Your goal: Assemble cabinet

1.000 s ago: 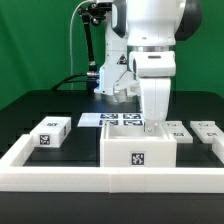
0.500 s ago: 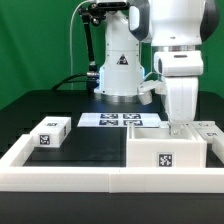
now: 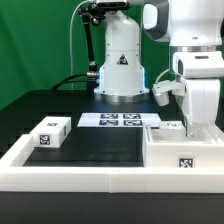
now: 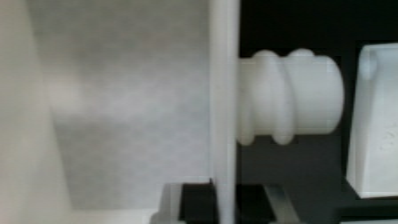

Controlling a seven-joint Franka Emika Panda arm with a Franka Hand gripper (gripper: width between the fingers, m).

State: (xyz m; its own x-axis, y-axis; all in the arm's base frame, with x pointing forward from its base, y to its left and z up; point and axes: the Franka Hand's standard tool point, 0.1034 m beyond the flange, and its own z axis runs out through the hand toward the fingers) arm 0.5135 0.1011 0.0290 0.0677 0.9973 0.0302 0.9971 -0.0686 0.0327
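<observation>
In the exterior view, the cabinet (image 3: 185, 152) now sits at the exterior view's right end of the table, tight against the white border rail (image 3: 80, 176). Half a second ago it stood nearer the middle, and the arm has travelled the same way with it. The gripper (image 3: 198, 127) reaches down over the cabinet's back wall, one fingertip showing in front of that wall. The small tagged block (image 3: 50, 133) on the left and the marker board (image 3: 120, 120) lie where they lay before. A further small white block (image 3: 168, 126) shows just behind the cabinet. The table (image 3: 100, 150) is matt black, and a green curtain (image 3: 40, 45) hangs behind the arm's white base (image 3: 120, 62). In the wrist view, a thin cabinet (image 4: 107, 100) wall runs straight between the dark fingers of the gripper (image 4: 222, 205), which are clamped narrowly on it. A ribbed white cylinder (image 4: 294, 95) juts out beside the wall.
</observation>
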